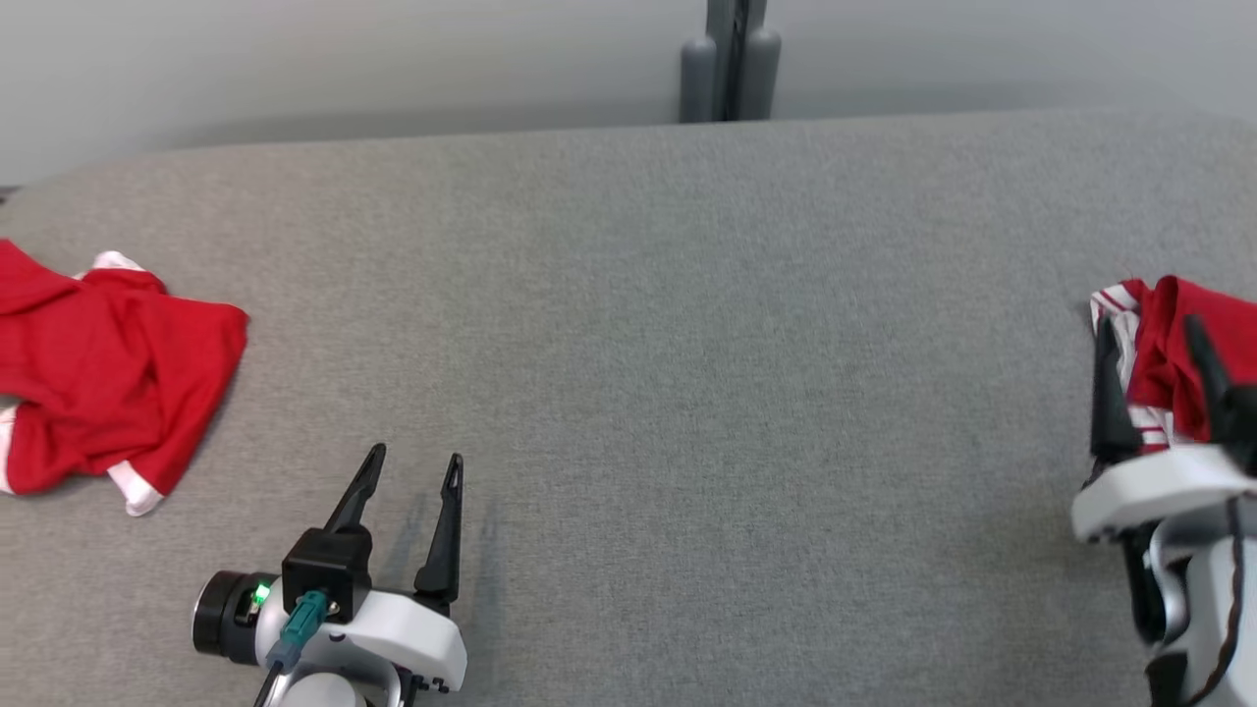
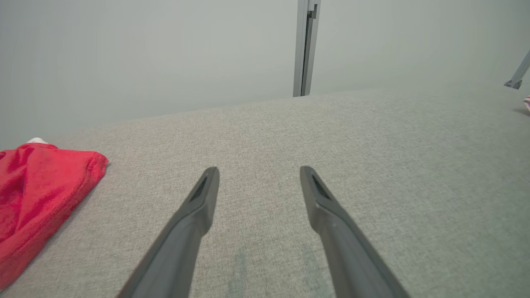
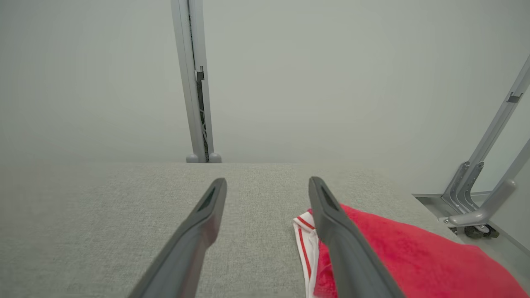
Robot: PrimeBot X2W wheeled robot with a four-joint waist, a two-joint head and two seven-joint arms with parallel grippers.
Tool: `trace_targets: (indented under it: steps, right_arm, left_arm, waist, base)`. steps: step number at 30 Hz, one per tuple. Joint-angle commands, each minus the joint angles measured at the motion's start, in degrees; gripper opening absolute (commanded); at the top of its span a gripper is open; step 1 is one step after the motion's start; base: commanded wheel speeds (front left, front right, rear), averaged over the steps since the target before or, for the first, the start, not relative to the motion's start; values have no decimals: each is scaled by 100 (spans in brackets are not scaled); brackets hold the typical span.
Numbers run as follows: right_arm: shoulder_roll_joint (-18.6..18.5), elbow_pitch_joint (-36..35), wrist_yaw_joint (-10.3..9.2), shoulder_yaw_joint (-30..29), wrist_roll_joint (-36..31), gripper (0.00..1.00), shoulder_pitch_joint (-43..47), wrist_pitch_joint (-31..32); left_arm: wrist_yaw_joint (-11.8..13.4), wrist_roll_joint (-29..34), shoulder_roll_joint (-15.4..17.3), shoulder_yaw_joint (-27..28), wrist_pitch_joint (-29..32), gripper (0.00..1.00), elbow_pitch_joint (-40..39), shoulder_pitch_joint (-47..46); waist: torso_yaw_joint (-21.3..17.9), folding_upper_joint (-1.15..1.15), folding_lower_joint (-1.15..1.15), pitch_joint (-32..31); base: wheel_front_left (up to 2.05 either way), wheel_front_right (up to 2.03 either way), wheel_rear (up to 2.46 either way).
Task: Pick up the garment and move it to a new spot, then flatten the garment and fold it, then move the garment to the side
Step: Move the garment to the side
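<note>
By right pincer (image 1: 1149,329), striped garment (image 1: 1232,329), apparently ungripped.

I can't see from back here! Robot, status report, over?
Left end effector open, empty. Right end effector open, at striped red garment, not gripping. Plain red garment far left. Nothing blocking.

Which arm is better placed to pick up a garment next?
Right. The right pincer is open at the edge of the striped garment; the left pincer, also open, sits apart from the other garment.
</note>
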Motion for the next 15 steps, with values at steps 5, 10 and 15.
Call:
trace_targets:
  steps: [5, 10, 15]
  right_arm:
    - [119, -46, -2, 219, 165, 100, 629, 0]
    - [211, -22, -2, 433, 218, 100, 1094, 0]
    - [222, -80, -2, 811, 392, 100, 1412, 0]
  left_arm:
    - [67, -58, 10, 149, -8, 100, 55, 233]
    - [123, -103, 6, 288, -7, 100, 107, 491]
    - [184, -146, 3, 499, -8, 100, 100, 759]
  waist:
    - [212, 0, 0, -473]
    - [266, 0, 0, -803]
    - [258, 0, 0, -1030]
  base:
    - [0, 0, 0]
    - [0, 0, 0]
    - [0, 0, 0]
